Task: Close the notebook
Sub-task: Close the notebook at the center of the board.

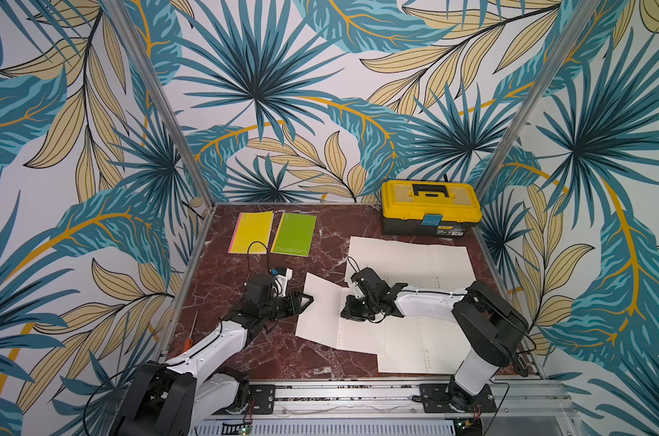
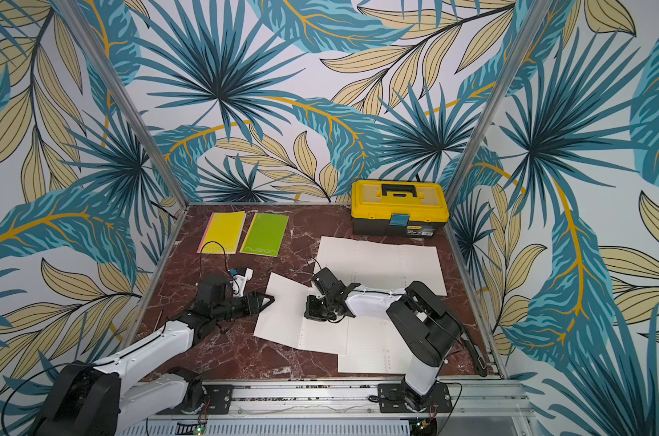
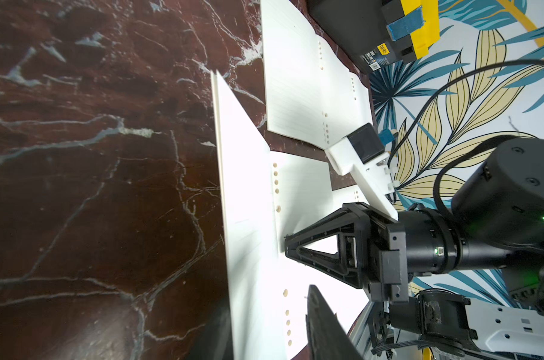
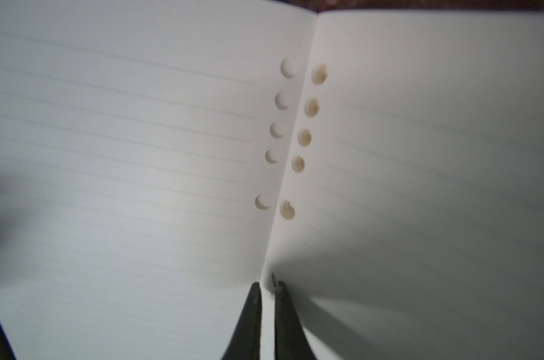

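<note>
The open notebook [image 1: 414, 339] [image 2: 373, 339] with white lined pages lies at the table's front, right of centre. Its left half [image 1: 320, 317] [image 2: 282, 317] [image 3: 249, 218] is tilted up off the table. My left gripper [image 1: 308, 299] [image 2: 270, 300] [image 3: 267, 299] is part open at that half's outer edge, one finger on each side of the paper. My right gripper [image 1: 346, 312] [image 2: 310, 314] [image 3: 287, 248] [image 4: 268, 285] points down, shut, with its tips on the fold between the punched holes [image 4: 283, 99].
A second open notebook [image 1: 407, 260] [image 2: 377, 260] lies behind, in front of a yellow toolbox [image 1: 430, 207] [image 2: 399, 207]. Closed yellow [image 1: 250, 232] and green [image 1: 294, 234] notebooks sit at the back left. A screwdriver [image 1: 190, 338] lies by the left edge of the marble table [image 1: 282, 358].
</note>
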`<state>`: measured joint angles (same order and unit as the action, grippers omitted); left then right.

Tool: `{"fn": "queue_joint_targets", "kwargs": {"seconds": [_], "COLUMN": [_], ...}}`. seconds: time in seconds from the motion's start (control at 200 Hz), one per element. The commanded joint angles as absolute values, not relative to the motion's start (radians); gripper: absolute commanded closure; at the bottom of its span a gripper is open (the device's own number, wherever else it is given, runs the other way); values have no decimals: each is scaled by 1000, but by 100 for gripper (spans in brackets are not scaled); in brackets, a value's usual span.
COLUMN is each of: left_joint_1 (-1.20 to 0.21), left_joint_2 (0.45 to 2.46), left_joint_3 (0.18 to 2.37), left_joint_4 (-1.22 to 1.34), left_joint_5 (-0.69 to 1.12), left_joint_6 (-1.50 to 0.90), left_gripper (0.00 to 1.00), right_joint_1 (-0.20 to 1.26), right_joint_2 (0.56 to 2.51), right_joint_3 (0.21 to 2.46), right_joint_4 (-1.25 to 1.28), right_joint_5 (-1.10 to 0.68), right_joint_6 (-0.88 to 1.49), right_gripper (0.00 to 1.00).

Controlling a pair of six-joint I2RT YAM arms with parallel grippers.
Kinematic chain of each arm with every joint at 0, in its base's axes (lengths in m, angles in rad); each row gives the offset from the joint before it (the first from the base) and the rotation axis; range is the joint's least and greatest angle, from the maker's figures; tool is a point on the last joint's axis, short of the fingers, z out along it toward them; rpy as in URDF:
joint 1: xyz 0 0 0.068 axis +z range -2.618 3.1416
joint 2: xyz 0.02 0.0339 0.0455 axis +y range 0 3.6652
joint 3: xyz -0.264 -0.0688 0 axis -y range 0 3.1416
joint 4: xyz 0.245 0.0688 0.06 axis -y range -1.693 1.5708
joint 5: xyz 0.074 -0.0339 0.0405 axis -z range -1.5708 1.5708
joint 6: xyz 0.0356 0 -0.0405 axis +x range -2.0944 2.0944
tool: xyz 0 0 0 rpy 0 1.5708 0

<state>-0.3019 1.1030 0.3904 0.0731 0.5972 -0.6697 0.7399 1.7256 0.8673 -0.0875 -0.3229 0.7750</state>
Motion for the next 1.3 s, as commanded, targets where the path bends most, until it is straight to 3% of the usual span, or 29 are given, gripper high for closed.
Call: {"fn": "queue_joint_targets", "kwargs": {"seconds": [0.0, 0.426, 0.566, 0.946, 1.292], "left_joint_1": [-295, -309, -337, -505, -679], "left_joint_2": [1083, 1099, 1113, 1233, 1310], "left_joint_3": [419, 464, 487, 573, 599], "left_joint_4": [69, 87, 98, 190, 354], "left_joint_5": [636, 694, 696, 670, 519], "left_joint_6": [-669, -689, -695, -709, -716], "left_gripper": [61, 58, 57, 53, 49], "right_joint_1": [744, 658, 609, 554, 501], "right_joint_2": [1667, 1450, 1400, 1357, 1259], "right_joint_3": [855, 869, 804, 668, 628], "right_joint_4": [-146, -446, -459, -388, -416], "right_joint_5": [-299, -132, -121, -135, -141], "right_joint_6": [747, 704, 689, 725, 730], "right_gripper": [87, 83, 75, 71, 67]}}
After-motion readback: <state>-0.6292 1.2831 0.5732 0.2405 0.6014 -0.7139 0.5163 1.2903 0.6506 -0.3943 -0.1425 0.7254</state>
